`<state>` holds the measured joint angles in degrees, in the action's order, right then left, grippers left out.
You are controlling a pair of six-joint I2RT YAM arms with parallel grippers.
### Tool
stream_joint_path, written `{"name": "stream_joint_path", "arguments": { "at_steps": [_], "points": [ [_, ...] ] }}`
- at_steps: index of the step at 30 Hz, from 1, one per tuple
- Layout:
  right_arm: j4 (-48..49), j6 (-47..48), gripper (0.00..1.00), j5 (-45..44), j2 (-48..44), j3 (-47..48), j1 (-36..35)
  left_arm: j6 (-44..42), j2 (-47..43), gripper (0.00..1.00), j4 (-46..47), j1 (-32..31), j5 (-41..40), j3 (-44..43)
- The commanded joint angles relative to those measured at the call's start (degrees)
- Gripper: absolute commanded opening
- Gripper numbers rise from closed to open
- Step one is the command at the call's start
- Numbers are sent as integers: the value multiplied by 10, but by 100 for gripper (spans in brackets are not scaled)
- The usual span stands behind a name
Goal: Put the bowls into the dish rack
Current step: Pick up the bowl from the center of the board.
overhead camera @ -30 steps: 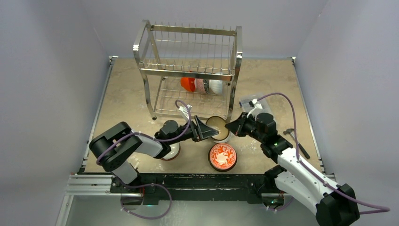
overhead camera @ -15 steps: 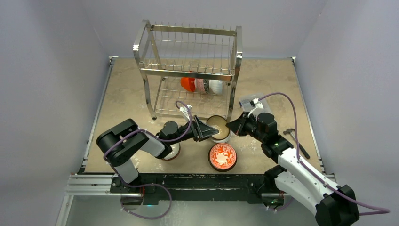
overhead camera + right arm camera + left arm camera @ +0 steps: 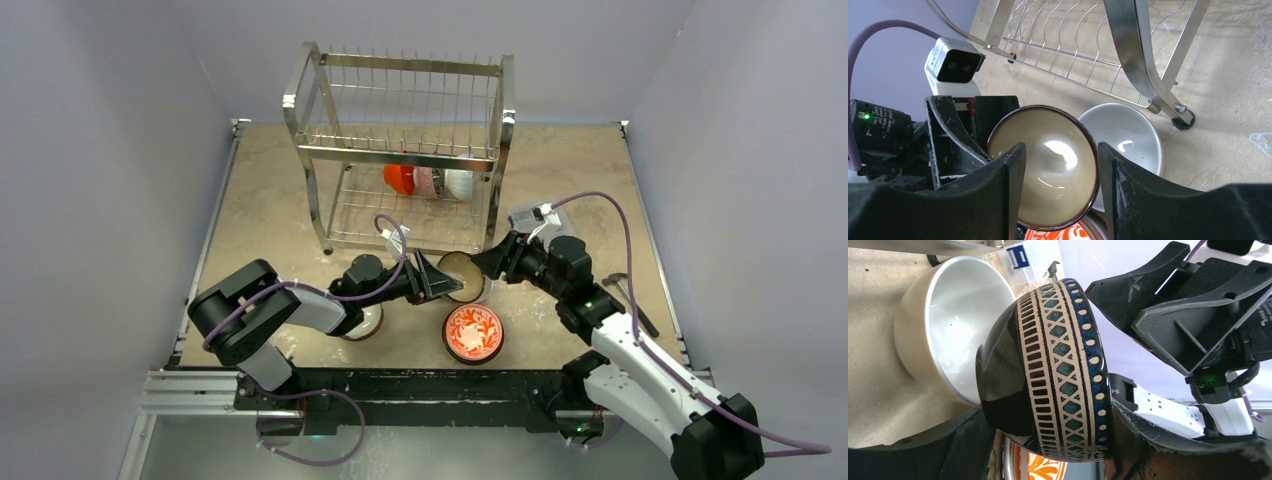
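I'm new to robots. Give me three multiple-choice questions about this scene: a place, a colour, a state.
1. The bowls in the dish rack stand on: A the upper shelf; B the lower shelf; C its top rail.
2. The blue patterned bowl is what colour inside? A tan; B green; C purple.
3. That bowl is: A flat on the table; B upside down; C held open side up in the left gripper.
Answers: B, they show under the upper shelf; A, seen from the right wrist; C, the gripper clasps its sides.
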<state>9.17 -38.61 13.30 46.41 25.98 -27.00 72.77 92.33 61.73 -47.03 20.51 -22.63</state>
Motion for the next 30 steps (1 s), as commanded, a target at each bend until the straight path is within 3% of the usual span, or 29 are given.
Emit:
{"name": "stream_joint_path", "arguments": {
  "at_steps": [1, 5, 17, 24, 30],
  "points": [
    [19, 4, 60, 14, -8, 23, -3, -52, -47, 0, -10, -2, -13, -31],
    [19, 5, 73, 21, -2, 26, -2, -76, -68, 0, -45, 2, -23, -32],
    [20, 12, 95, 26, -2, 21, -3, -104, -131, 0, -113, 73, -23, -5],
    [17, 15, 99, 25, 1, 20, -3, -152, -181, 0, -197, 122, -21, -12],
    [17, 16, 99, 24, 1, 18, -3, -240, -225, 0, -324, 128, -81, -65]
  ]
}}
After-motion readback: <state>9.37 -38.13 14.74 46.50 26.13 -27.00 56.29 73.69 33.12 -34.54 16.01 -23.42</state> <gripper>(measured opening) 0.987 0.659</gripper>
